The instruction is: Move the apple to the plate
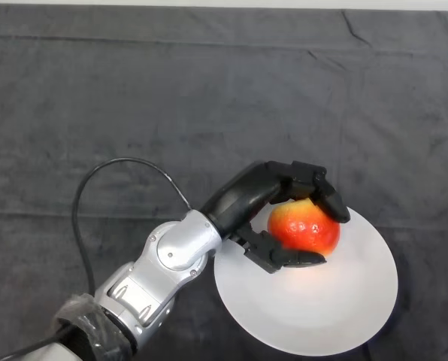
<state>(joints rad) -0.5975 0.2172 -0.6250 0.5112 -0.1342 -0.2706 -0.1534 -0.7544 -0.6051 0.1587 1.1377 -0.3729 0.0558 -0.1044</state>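
A red and yellow apple is over the upper left part of a white round plate at the lower right. My left hand reaches in from the lower left. Its fingers curl over the apple's top and its thumb wraps under the near side, so the hand is shut on the apple. I cannot tell whether the apple rests on the plate or hangs just above it.
The table is under a dark grey cloth with a fold line running across it. My silver-grey forearm crosses the lower left and meets the plate's left edge.
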